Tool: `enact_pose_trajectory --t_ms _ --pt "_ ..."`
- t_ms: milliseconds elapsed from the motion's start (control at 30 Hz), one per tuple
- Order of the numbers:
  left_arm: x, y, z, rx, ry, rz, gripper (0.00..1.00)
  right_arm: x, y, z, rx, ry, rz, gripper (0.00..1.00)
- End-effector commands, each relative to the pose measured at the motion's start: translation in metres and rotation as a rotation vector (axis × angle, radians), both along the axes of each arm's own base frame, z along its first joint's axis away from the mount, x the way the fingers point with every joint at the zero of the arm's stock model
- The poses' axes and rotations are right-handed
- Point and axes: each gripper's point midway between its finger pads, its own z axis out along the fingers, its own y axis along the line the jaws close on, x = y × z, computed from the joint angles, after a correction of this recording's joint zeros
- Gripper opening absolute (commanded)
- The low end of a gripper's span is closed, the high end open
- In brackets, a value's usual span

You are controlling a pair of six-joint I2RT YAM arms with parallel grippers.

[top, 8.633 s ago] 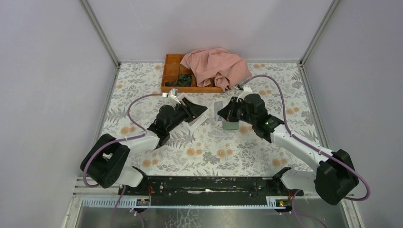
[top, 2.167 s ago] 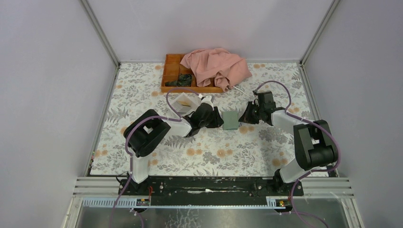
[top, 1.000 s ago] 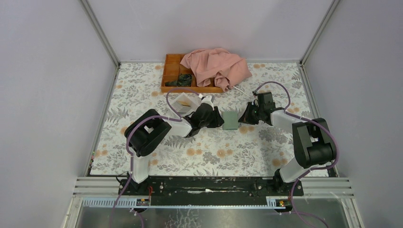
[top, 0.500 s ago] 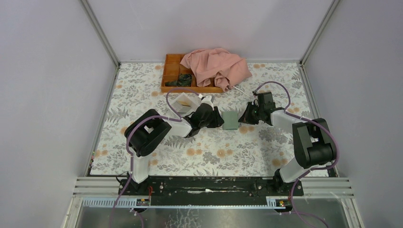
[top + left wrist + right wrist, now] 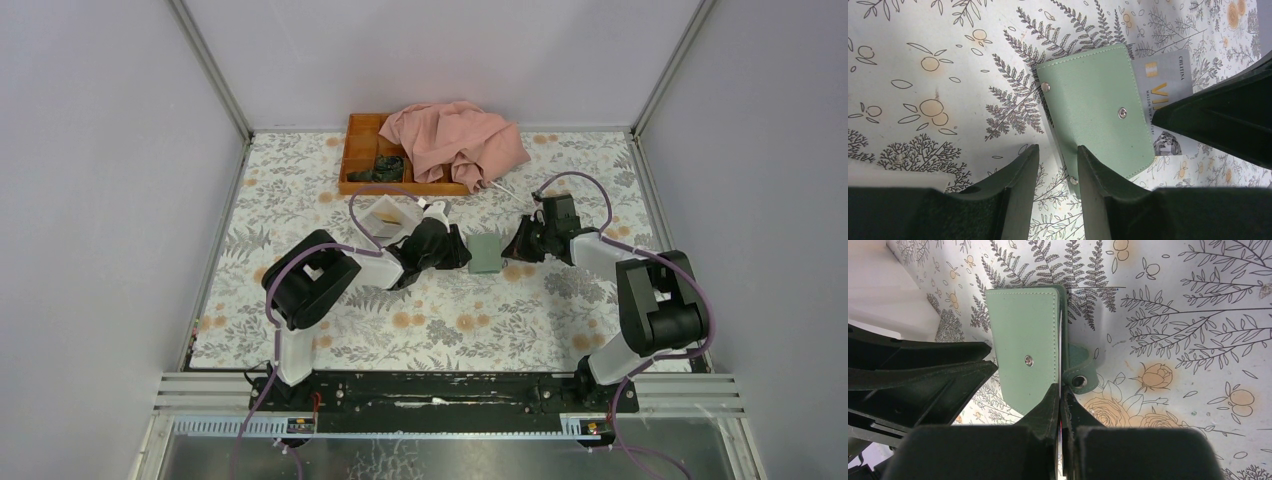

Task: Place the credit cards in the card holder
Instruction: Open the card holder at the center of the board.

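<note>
Card holder (image 5: 1095,105) lies closed and flat on the flowered table (image 5: 440,330), midway between the two arms and to the right of a white box (image 5: 385,213). It is a dull green folding case with neat stitching and small metal snaps (image 5: 1122,113), and its tab (image 5: 1080,372) hangs loose at one side. A grey credit card (image 5: 1168,80) with gold lettering pokes out of the edge that faces the right arm. By the look of it, the card is partly in but not yet home.

The left pincer (image 5: 1058,152) stands half open at the opposite edge, with one finger over the case's corner and bare cloth showing between the jaws. It seems to grip nothing. The right pincer (image 5: 1062,387) is clenched tight, its tips at the card side of the case (whether they nip the card itself I cannot tell).

From where I stand the case looks light and soft-skinned — likely to skate on the cloth unless pinned at the side away from the card. The card looks stiff, thin and slick — best taken by its free short edge and pushed in flat, not bent.
</note>
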Motion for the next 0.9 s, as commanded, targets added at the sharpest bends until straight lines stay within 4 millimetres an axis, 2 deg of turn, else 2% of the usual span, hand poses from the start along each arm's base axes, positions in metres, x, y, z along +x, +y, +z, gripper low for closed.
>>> enact_pose_trajectory --t_ms 0,867 --pt "-0.0382 0.0415 -0.0733 0.206 0.178 0.015 0.43 0.0065 0.0028 0.0196 0.032 -0.062 0.004 0.0" --pt "-0.0403 0.0429 -0.0786 0.214 0.189 0.013 0.43 0.0075 0.0027 0.0165 0.029 -0.056 0.006 0.0"
